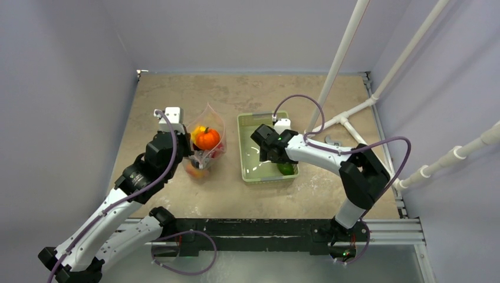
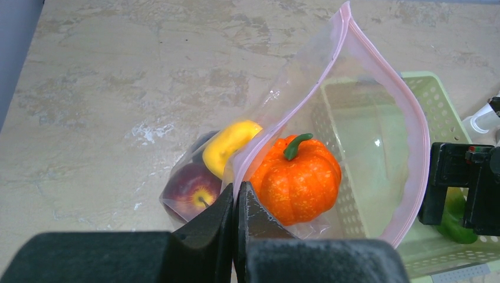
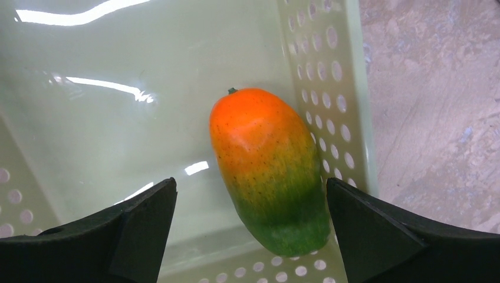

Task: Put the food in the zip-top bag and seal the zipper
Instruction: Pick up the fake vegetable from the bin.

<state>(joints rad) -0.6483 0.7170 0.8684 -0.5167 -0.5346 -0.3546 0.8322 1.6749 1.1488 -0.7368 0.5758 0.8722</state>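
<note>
The clear zip-top bag [image 1: 206, 141] stands at centre left, its mouth open, with a pink zipper [image 2: 407, 118] along the rim. Inside it lie an orange pumpkin [image 2: 298, 177], a yellow pepper [image 2: 227, 144] and a dark red peach [image 2: 191, 188]. My left gripper [image 2: 237, 191] is shut on the near edge of the bag's mouth. My right gripper [image 3: 250, 203] is open inside the pale green basket [image 1: 250, 121], its fingers either side of an orange-and-green mango-shaped piece [image 3: 268, 165], not touching it. That piece shows green in the top view [image 1: 286, 168].
The basket's perforated wall [image 3: 336, 88] is close to the right of the fruit. White pipes [image 1: 348, 53] rise at the back right of the table. The right gripper [image 2: 466, 188] shows at the right edge of the left wrist view.
</note>
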